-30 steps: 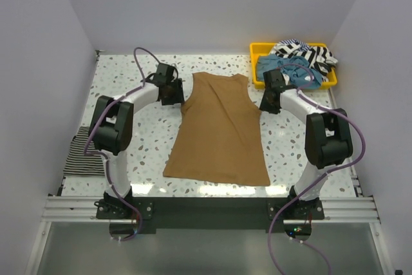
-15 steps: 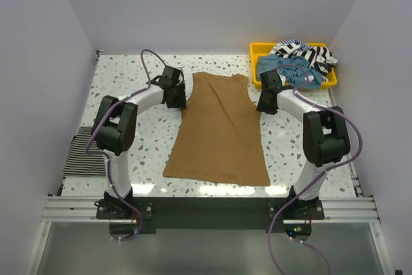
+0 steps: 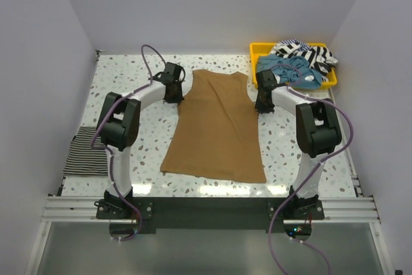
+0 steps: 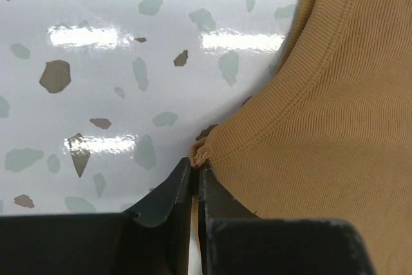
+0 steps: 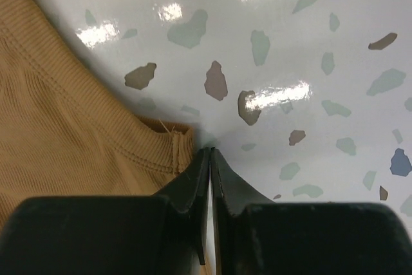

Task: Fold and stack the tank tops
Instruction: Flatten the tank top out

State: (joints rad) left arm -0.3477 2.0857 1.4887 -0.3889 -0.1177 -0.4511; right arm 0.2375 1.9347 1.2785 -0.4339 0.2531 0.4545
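Observation:
The tan-brown tank top point(image 3: 219, 127) lies flat in the middle of the table, straps at the far end. My left gripper point(image 3: 182, 99) is shut on its left armhole corner, and the left wrist view shows the cloth edge point(image 4: 302, 133) pinched at the fingertips point(image 4: 196, 167). My right gripper point(image 3: 258, 109) is shut at the right armhole corner, with tan cloth point(image 5: 77, 140) against the closed fingers point(image 5: 210, 154). A folded black-and-white striped tank top point(image 3: 87, 152) lies at the table's left edge. A light blue top point(image 3: 290, 69) and a striped one point(image 3: 306, 53) are heaped in the tray.
The yellow plastic tray point(image 3: 254, 49) stands at the far right corner. White walls enclose the table on the left, the far side and the right. Purple cables loop above both arms.
Both grippers have moved inward onto the tan top's armhole corners and shut there. The top has slid slightly toward the far side, its near hem pulled up.

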